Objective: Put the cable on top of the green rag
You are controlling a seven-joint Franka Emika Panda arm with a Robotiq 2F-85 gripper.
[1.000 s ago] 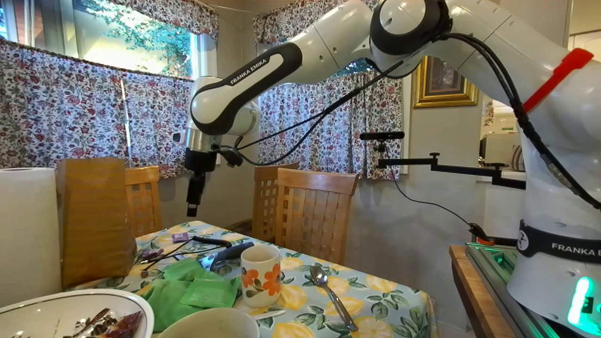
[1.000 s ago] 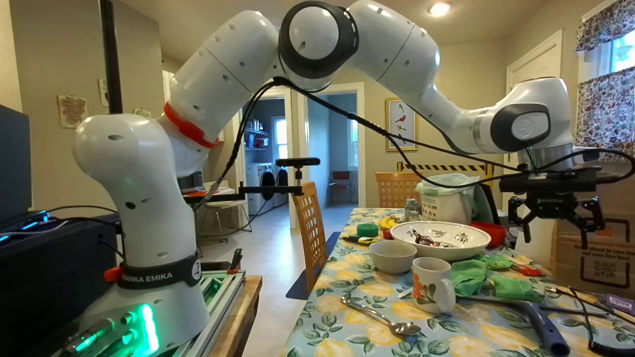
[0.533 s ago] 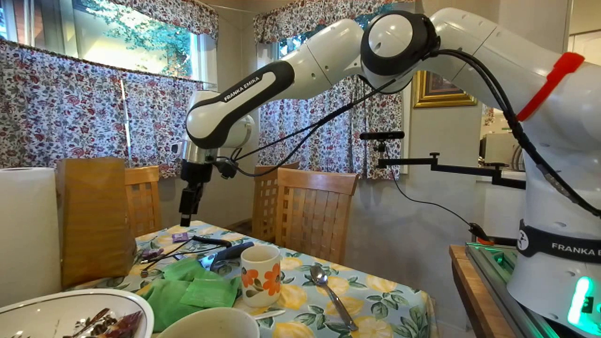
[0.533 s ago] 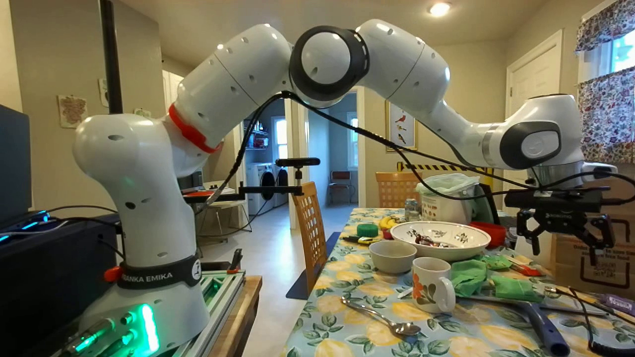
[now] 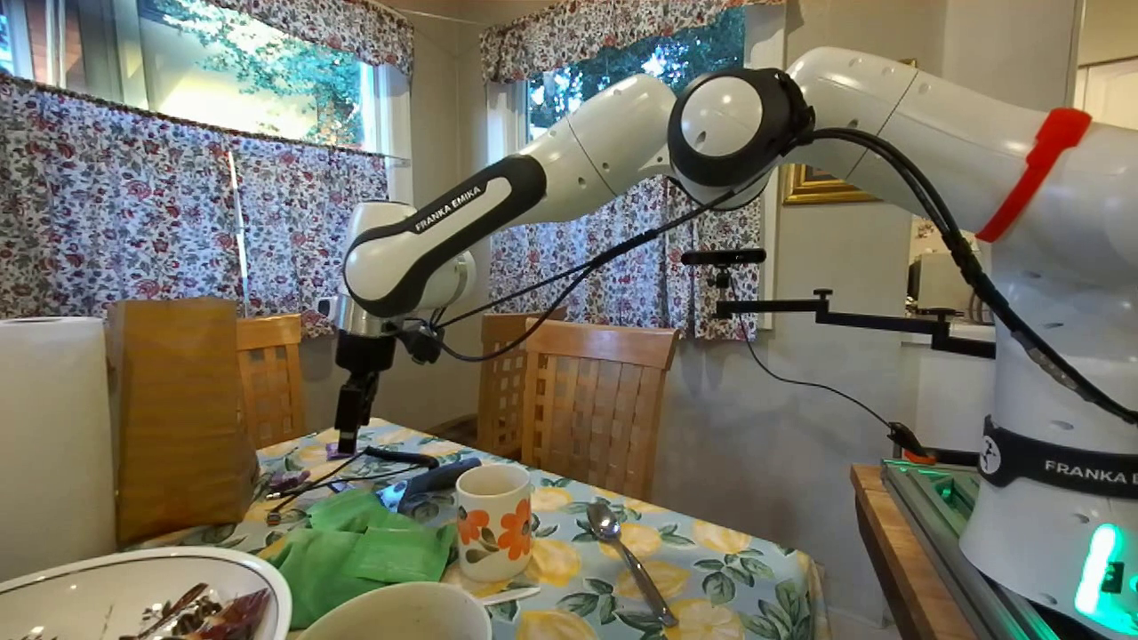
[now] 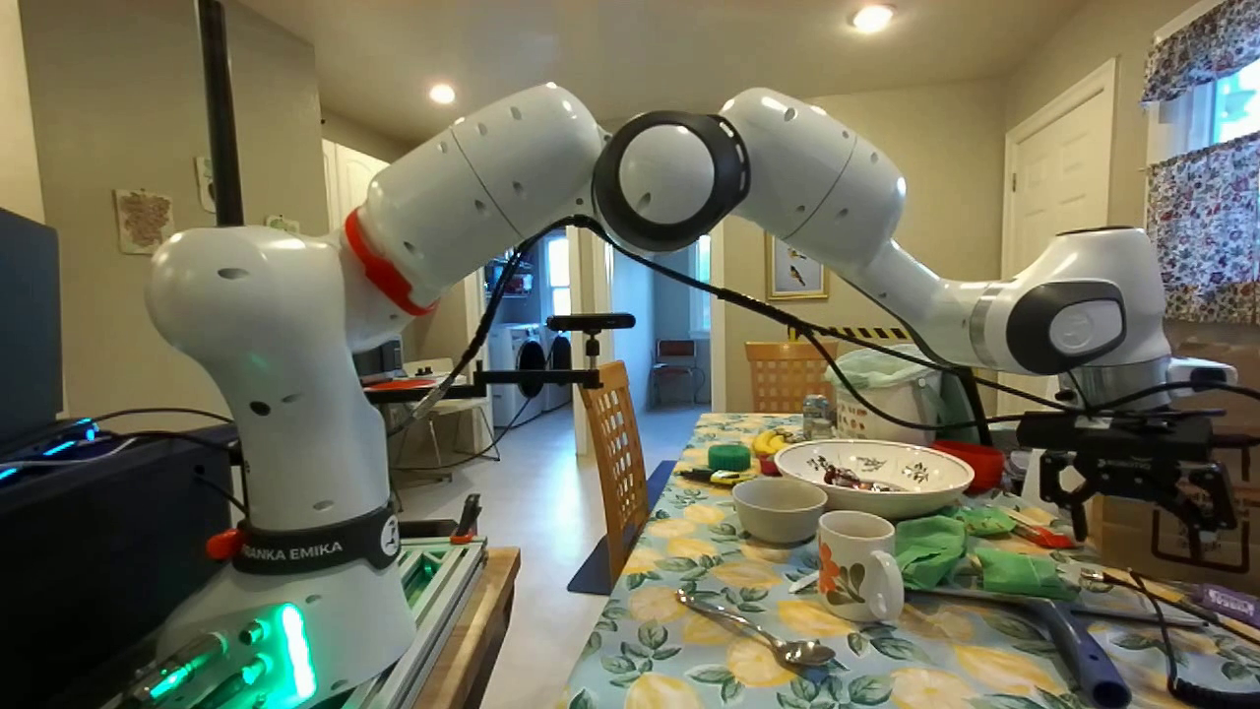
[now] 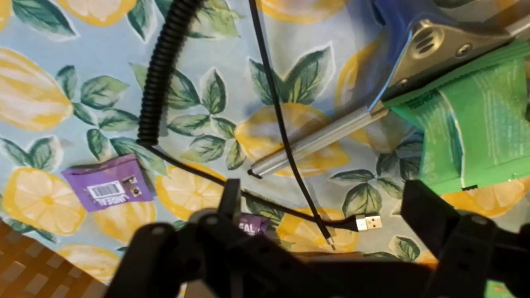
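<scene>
The black cable [image 7: 159, 78], partly coiled, lies on the tablecloth; its USB plug [image 7: 368, 222] and a thin tip [image 7: 330, 242] show between my fingers in the wrist view. The cable also shows in both exterior views [image 5: 391, 458] [image 6: 1162, 630]. My gripper [image 7: 325, 194] is open and empty above the cable's plug end, as both exterior views also show [image 5: 347, 444] [image 6: 1137, 537]. The green rag [image 5: 307, 569] lies crumpled beside the mug, partly covered by a green packet; it also shows in an exterior view [image 6: 925, 553]. In the wrist view I cannot make out the rag.
A blue-handled tool [image 7: 397, 45] lies under part of the cable, beside a green packet [image 7: 476, 128]. A purple packet [image 7: 109, 182] is near the coil. A mug [image 5: 484, 542], spoon [image 5: 631, 564], bowl [image 6: 778, 510], large dish [image 6: 876, 502] and tall paper bag [image 5: 178, 418] stand around.
The arm has lowered steadily, bringing the open gripper down close to the table, moving slightly left in one exterior picture and slightly right in another. The cable and rag have not moved.
</scene>
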